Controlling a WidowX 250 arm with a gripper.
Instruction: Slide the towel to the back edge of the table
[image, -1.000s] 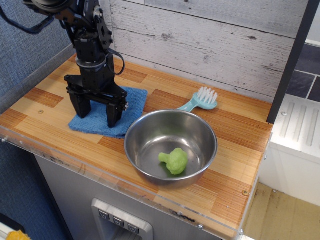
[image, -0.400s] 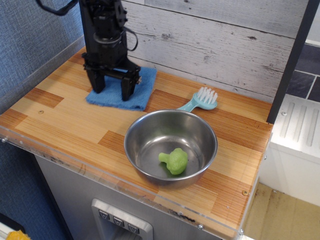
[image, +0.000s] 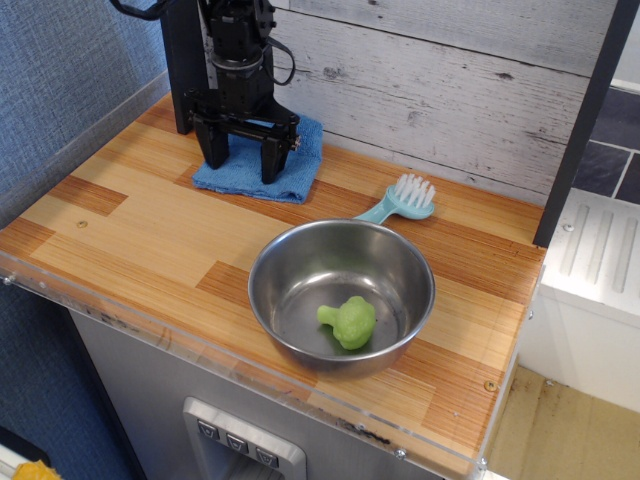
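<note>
Lying at upper left of the frame, the towel (image: 262, 163) is pressed onto the surface (image: 150, 230) beside the wall (image: 430, 90). The gripper (image: 243, 168) is spread wide, both fingertips set on the towel.

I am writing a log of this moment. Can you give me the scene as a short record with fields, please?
towel: blue square terry cloth, flat, near the white plank wall
tool: black tool, fingers spread, tips down on the cloth
table: striped wooden countertop
bowl: round steel bowl, front centre
in bowl: small green lumpy object
brush: light-blue brush with white bristles, behind the bowl
</note>
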